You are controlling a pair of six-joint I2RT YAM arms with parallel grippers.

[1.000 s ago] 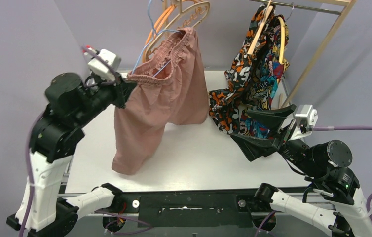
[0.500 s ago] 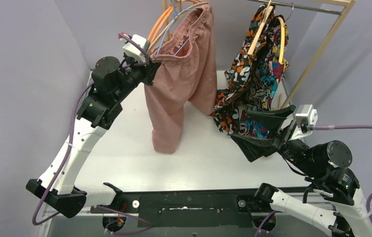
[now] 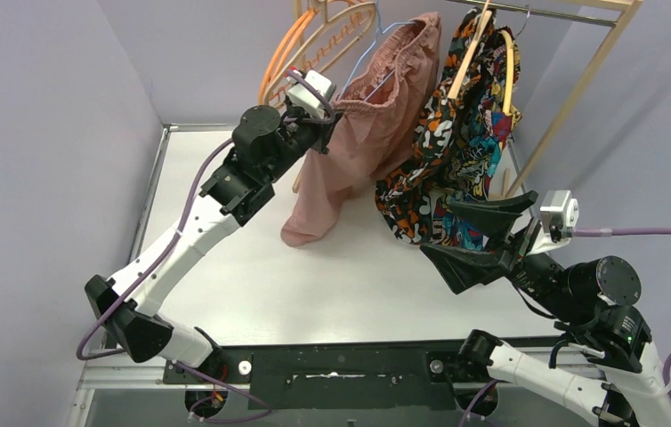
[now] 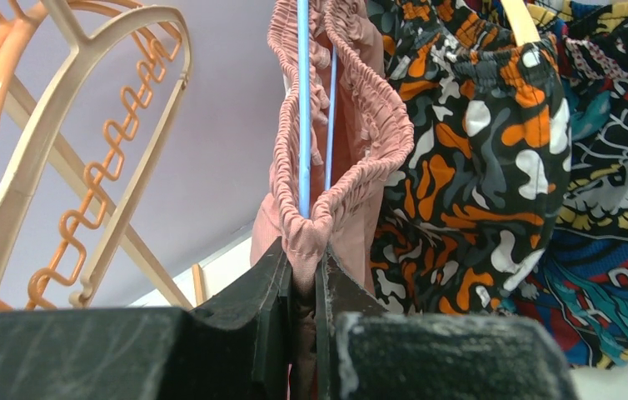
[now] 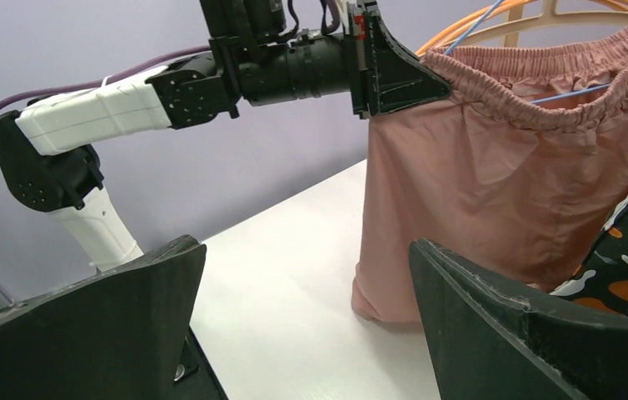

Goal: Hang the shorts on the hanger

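The dusty-pink shorts hang by the waistband, their lower leg touching the table. The thin light-blue wire hanger runs through the waistband opening; its wires show inside the waistband in the left wrist view and the right wrist view. My left gripper is shut on the near end of the waistband, high up near the rail. My right gripper is open and empty, low at the right, apart from the shorts.
A multicoloured patterned garment hangs on a wooden hanger right next to the shorts. An orange hanger and a pale wooden hanger hang to the left. A wooden rack leg slants at the right. White table below.
My left arm has stretched up and to the right, carrying the shorts and blue hanger from mid-left toward the rail, beside the patterned garment. My right arm has hardly moved.
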